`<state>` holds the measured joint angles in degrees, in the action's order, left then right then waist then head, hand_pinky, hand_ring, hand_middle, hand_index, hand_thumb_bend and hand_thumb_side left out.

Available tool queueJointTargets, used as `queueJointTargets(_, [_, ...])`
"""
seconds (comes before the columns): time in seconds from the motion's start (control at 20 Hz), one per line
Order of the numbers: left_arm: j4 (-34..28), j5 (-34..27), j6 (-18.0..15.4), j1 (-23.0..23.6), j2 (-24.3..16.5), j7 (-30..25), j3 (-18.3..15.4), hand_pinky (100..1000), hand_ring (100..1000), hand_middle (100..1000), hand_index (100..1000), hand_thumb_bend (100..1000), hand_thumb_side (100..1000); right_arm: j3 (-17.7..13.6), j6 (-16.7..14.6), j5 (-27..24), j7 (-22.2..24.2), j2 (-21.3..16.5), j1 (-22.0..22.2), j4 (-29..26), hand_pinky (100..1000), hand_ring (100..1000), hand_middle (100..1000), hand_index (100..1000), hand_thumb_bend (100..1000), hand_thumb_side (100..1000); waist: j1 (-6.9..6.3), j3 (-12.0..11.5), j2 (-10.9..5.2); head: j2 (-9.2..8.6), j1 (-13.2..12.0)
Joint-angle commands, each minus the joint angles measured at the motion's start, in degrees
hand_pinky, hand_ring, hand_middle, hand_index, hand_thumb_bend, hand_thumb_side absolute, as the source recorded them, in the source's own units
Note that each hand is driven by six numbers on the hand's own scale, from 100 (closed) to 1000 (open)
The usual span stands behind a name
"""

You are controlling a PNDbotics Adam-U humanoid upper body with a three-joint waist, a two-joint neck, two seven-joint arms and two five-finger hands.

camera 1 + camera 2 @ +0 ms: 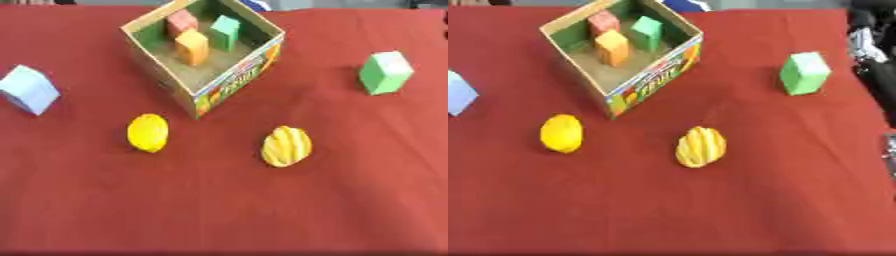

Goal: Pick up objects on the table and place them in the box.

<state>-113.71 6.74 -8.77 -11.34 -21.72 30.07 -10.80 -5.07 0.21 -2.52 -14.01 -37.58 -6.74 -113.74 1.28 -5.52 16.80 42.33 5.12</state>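
On the counter, four objects wait outside the box.
Neither of my hands shows; the ridged yellow fruit may roll when grasped.

Everything is pretty soft here, so the print on the box front is mostly a smear of orange, green and blue; can only read the word FRUIT. The pale blue block at the left edge of the frame gets chopped off in the right eye view, only part of it shows. The red block inside the box sits behind the orange block, lower part hidden. At the right edge of the right eye view there's a dark, silvery shape, cut off by the frame and too blurry to make out. Top centre, a bit of something blue pokes out behind the box, mostly hidden.
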Motion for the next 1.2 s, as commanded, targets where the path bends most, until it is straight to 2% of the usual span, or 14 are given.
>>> queueJointTargets(0.05, [-0.88, 0.31, 0.12, -0.05, -1.85, -0.14, -0.09, 755, 580, 555, 817, 100, 494, 0.24, 0.64, 3.64, 0.95, -9.84, 1.59, -0.85, 817, 823, 726, 804, 100, 465, 0.18, 0.18, -1.0, 0.17, -0.27])
queueJointTargets(0.2, [-0.88, 0.36, 0.21, 0.19, -2.22, -0.16, -0.05, 755, 579, 555, 817, 100, 495, -0.05, 2.21, 6.66, 2.51, -17.34, 4.21, -0.85, 832, 838, 744, 818, 100, 400, 0.38, 0.5, -0.99, 0.28, -0.67])
queueJointTargets(0.35, [-0.88, 0.43, 0.3, 0.42, -2.61, -0.19, -0.01, 755, 579, 555, 817, 100, 495, -1.02, 3.64, 8.96, 5.92, -23.32, 5.58, -0.85, 849, 852, 760, 830, 100, 346, 0.54, 0.96, -1.07, 0.37, -1.1])
queueJointTargets(0.5, [-0.88, 0.52, 0.38, 0.64, -3.02, -0.26, 0.06, 755, 579, 554, 817, 100, 482, -1.77, 4.56, 10.15, 9.86, -27.58, 6.16, -0.85, 859, 859, 768, 836, 100, 338, 0.83, 1.51, -1.18, 0.45, -1.55])
queueJointTargets(0.6, [-0.88, 0.55, 0.45, 0.8, -3.31, -0.31, 0.14, 755, 578, 554, 817, 100, 497, -1.41, 5.1, 10.32, 12.97, -30.21, 6.01, -0.85, 867, 866, 776, 843, 100, 375, 1.06, 1.84, -1.25, 0.44, -1.85])
queueJointTargets(0.85, [-0.88, 0.61, 0.56, 0.94, -4.12, -0.59, 0.42, 755, 578, 554, 817, 100, 497, 1.0, 5.28, 11.03, 22.29, -35.45, 3.77, -0.85, 882, 878, 792, 856, 100, 445, 1.55, 2.22, -1.49, 0.42, -2.13])
queueJointTargets(1.2, [-0.88, 0.19, 0.62, 0.74, -4.53, -1.1, 0.95, 754, 576, 554, 817, 100, 499, 4.27, 4.58, 12.07, 31.75, -38.46, -1.26, -0.85, 890, 880, 794, 859, 100, 513, 1.85, 1.58, -1.19, -0.07, -1.44])
